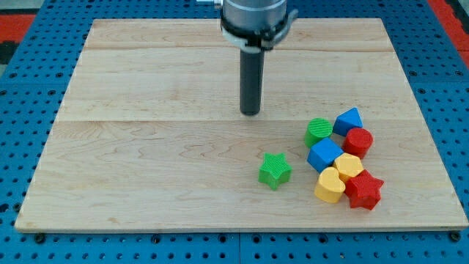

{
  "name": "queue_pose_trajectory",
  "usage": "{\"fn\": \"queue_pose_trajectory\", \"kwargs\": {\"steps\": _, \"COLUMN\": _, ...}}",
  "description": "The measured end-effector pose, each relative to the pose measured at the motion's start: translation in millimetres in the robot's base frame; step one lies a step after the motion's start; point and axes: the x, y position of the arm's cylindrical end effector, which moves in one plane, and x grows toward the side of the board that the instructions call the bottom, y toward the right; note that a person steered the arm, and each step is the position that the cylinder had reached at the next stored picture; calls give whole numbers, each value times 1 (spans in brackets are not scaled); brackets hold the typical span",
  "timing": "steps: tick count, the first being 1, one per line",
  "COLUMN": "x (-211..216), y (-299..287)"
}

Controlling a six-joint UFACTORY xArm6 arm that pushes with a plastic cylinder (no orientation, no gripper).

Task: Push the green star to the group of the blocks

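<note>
The green star (275, 170) lies on the wooden board (146, 147), right of centre and toward the view's bottom. A group of blocks sits just to its right: a green cylinder (319, 130), a blue triangular block (349, 120), a red round block (358, 141), a blue cube (325, 155), a yellow block (349, 166), a yellow heart (330, 185) and a red star (364, 191). My tip (250, 112) stands above and slightly left of the green star, a clear gap away, touching no block.
The board lies on a blue pegboard surface (29, 147). A red strip (18, 22) shows at the view's top left and top right corners.
</note>
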Motion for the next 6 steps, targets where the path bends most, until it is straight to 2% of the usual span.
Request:
{"fn": "queue_pose_trajectory", "kwargs": {"steps": 1, "x": 57, "y": 0}}
{"fn": "queue_pose_trajectory", "kwargs": {"steps": 4, "x": 85, "y": 0}}
{"fn": "queue_pose_trajectory", "kwargs": {"steps": 6, "x": 85, "y": 18}}
